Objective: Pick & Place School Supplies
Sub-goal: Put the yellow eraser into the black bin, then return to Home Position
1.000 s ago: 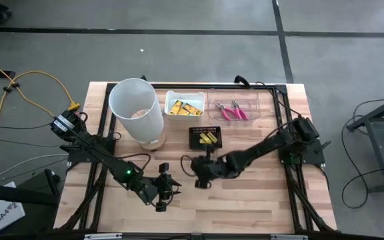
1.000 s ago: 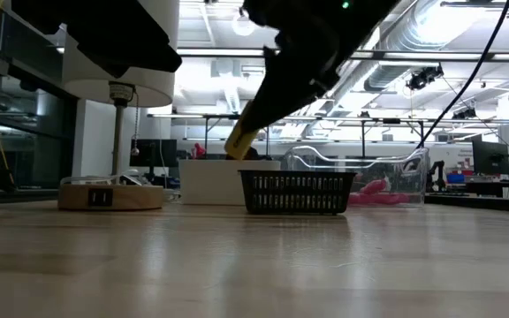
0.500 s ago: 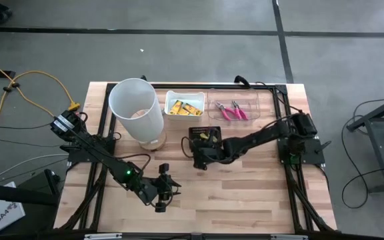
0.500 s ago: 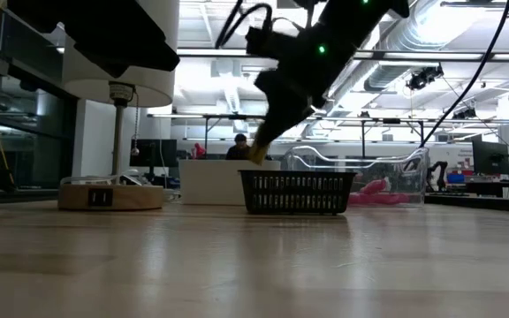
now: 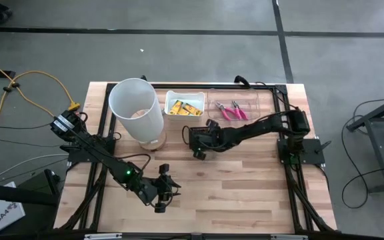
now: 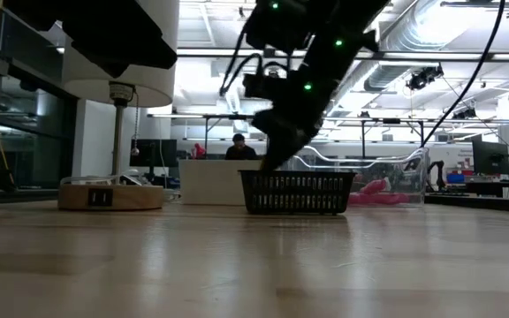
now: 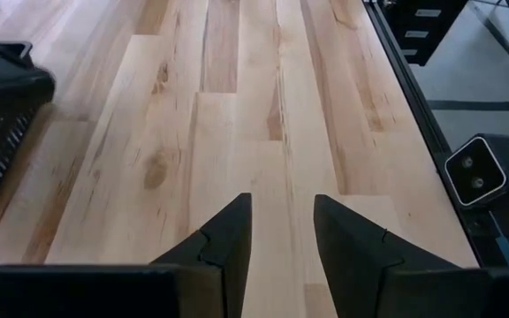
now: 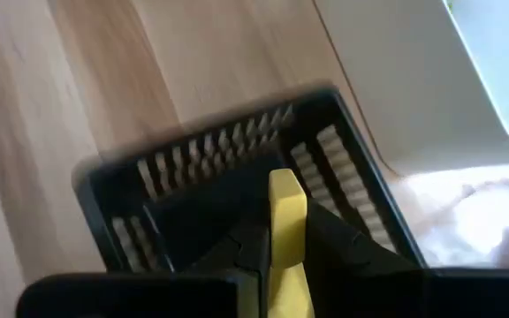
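My right gripper (image 5: pixel 201 137) hangs over the small black mesh tray (image 8: pixel 193 168), shut on a plain yellow block (image 8: pixel 286 205). In the low view the gripper (image 6: pixel 274 157) is just above the left end of the tray (image 6: pixel 297 193). Yellow packets lie in the white box (image 5: pixel 184 107), and two pink-handled tools (image 5: pixel 232 111) lie in the clear tray. My left gripper (image 7: pixel 281 216) is open with nothing between its fingers, above bare wood near the table's front (image 5: pixel 160 201). My right gripper pinches the yellow block between its two fingers (image 8: pixel 247 249), which are on the block's long sides (image 8: pixel 283 261). The fingers slant down toward the table's left side and lie along the block. Its free end (image 8: pixel 285 181) sticks out past the fingertips over the tray's inside.
A tall white cylindrical lamp (image 5: pixel 136 111) on a round wooden base stands at the far left, beside the white box. A black frame (image 5: pixel 280 113) runs along the table's edges. Bare wood (image 5: pixel 245 187) lies between the tray and the near edge.
My right gripper has carried the yellow block from the middle of the table toward the far edge, ending over the black tray. On the way it sank a little and tipped further downward. It has stayed shut on the block.
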Robot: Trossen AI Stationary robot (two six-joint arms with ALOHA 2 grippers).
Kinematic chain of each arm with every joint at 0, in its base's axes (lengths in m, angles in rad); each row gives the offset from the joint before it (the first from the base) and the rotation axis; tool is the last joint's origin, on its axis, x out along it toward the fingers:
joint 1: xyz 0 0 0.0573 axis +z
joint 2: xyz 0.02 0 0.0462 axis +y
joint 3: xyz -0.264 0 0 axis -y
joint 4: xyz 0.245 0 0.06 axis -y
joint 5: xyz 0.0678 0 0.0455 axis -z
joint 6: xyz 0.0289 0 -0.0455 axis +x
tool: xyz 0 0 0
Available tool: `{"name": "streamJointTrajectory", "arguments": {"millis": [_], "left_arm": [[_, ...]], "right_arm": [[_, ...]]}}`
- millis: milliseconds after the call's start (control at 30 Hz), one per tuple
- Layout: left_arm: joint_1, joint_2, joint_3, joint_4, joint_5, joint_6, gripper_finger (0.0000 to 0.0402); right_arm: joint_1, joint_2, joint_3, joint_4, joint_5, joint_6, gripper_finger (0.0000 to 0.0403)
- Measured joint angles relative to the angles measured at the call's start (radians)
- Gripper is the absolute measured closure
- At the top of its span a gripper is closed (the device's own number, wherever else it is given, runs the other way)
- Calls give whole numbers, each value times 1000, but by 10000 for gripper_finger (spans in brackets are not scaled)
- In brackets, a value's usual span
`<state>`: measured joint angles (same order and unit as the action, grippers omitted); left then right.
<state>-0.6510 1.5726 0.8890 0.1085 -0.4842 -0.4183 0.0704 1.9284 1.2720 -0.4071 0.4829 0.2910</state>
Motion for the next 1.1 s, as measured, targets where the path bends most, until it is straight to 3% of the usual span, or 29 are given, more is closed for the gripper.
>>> {"name": "streamJointTrajectory", "arguments": {"millis": [133, 467, 1100], "left_arm": [[-3, 0, -1, 5, 0, 0, 281], [-19, -1, -1, 7, -1, 0, 281], [-35, -1, -1, 6, -2, -22, 281]], "right_arm": [[-17, 17, 3, 36, -74, -3, 342], [-18, 28, 2, 52, -67, -8, 292], [-10, -59, 3, 54, -68, -53, 280]]}}
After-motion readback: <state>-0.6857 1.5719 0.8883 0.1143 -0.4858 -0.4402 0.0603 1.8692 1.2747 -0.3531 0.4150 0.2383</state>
